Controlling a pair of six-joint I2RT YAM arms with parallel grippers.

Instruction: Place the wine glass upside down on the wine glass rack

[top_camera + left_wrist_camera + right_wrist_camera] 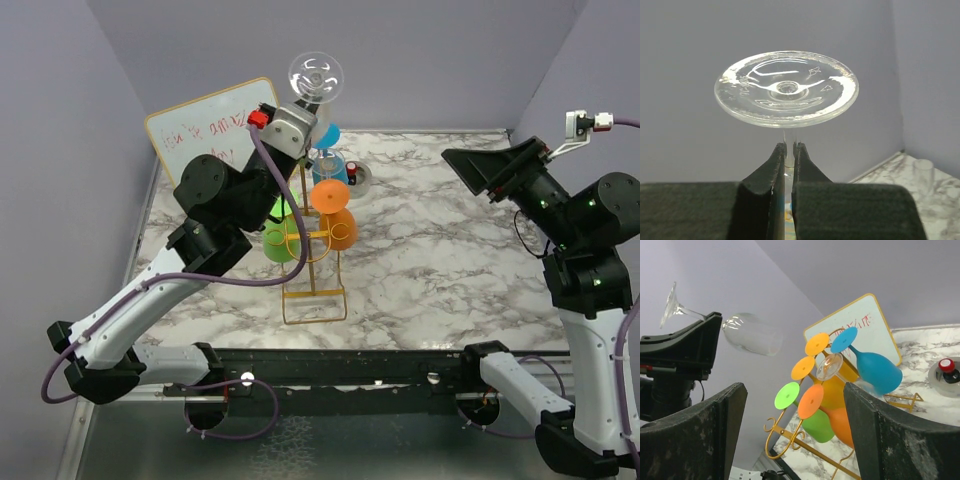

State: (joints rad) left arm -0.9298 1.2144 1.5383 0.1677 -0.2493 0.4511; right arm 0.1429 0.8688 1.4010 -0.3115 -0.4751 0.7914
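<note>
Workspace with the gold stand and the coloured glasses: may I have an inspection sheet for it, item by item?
Surface: marbled table top, no spills seen.
Job's things: clear wine glass held in the air by its stem, above the wine glass rack, not yet hung.
Clutter: green glass, orange glasses and blue glass hang on the rack; whiteboard with red writing; small red-topped thing behind the rack.
Grippers: left jaws shut on the wine glass stem; right jaws open, empty.
Cables: purple cable loops along the left arm; another by the right arm.
Surroundings: plain lilac walls; nothing else seen.
</note>
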